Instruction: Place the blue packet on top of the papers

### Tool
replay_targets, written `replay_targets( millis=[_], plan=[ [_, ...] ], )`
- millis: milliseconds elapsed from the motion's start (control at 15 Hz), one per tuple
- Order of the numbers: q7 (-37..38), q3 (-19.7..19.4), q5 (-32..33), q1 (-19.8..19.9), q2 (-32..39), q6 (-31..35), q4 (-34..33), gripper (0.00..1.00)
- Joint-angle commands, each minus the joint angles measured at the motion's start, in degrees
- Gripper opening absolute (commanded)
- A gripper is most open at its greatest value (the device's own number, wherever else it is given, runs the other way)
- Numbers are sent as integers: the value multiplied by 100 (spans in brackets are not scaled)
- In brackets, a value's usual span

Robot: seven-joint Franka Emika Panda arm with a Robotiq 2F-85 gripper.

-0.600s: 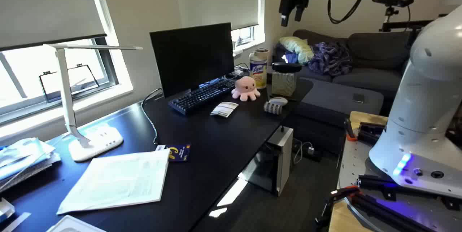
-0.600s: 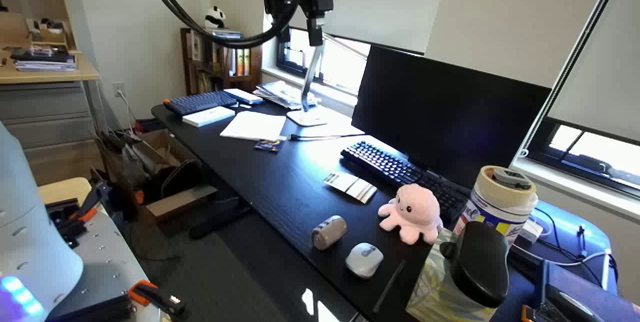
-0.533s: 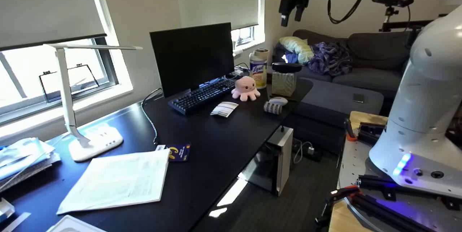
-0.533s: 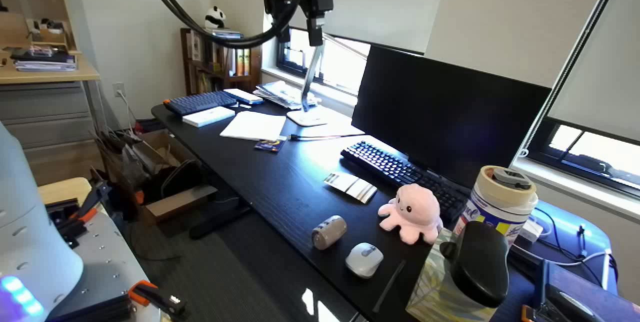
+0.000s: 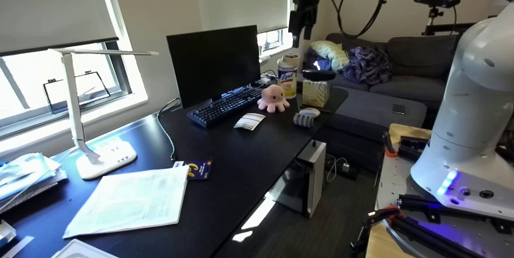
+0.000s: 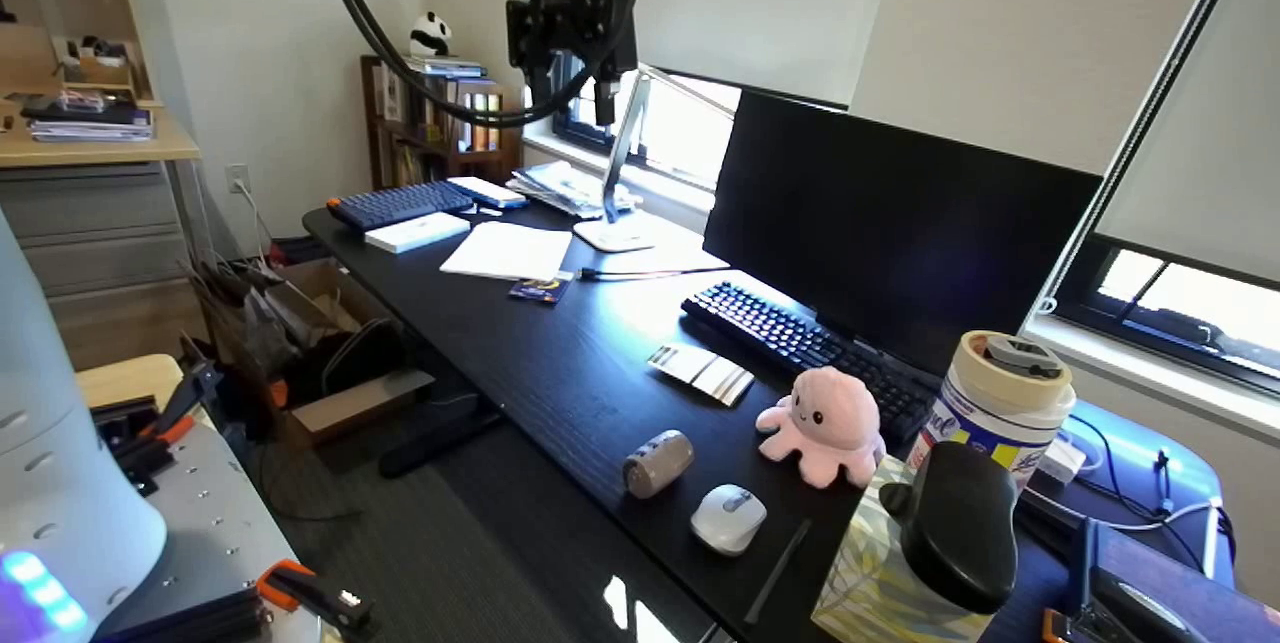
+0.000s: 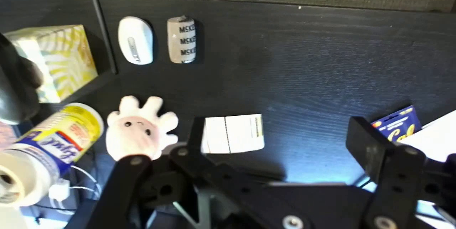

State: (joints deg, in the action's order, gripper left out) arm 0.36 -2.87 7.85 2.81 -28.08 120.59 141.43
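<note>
Lying flat on the black desk (image 5: 237, 157), the blue packet (image 5: 200, 170) meets one edge of the white papers (image 5: 130, 202), which appear to lap over part of it and leave its long axis hard to tell. The gripper (image 7: 279, 134) hangs well above the desk, its jaws spread wide and holding nothing. In the wrist view, the packet falls outside that gap, off to the right and partly hidden behind a fingertip (image 7: 365, 140), its print slanting against the line between the jaws; the striped card (image 7: 242, 134) shows inside the gap instead, near the pink octopus toy (image 7: 137, 133). With the placing not yet begun, the coming move likely calls for a sideways run toward the lamp (image 5: 106, 157), a turn to match that slant and a low descent, though pinching so thin a packet could drag the papers along
</note>
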Motion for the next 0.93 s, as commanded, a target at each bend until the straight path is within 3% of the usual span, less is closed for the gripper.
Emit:
replay_targets(
  millis=[0,267,533,667,733,867],
  plan=[
    [31,452,-102,-414,1296,147,-645,100],
    [517,931,226,-680,2707,126,-1444,100],
    [151,975,62,-874,3981,1141,-2084,100],
    [-198,1022,-231,-902,4434,1414,-2414,100],
    [164,929,-1,-957,3963,1271,-1972,100],
    [50,942,-91,-983,4381,1405,-2270,100]
  ],
)
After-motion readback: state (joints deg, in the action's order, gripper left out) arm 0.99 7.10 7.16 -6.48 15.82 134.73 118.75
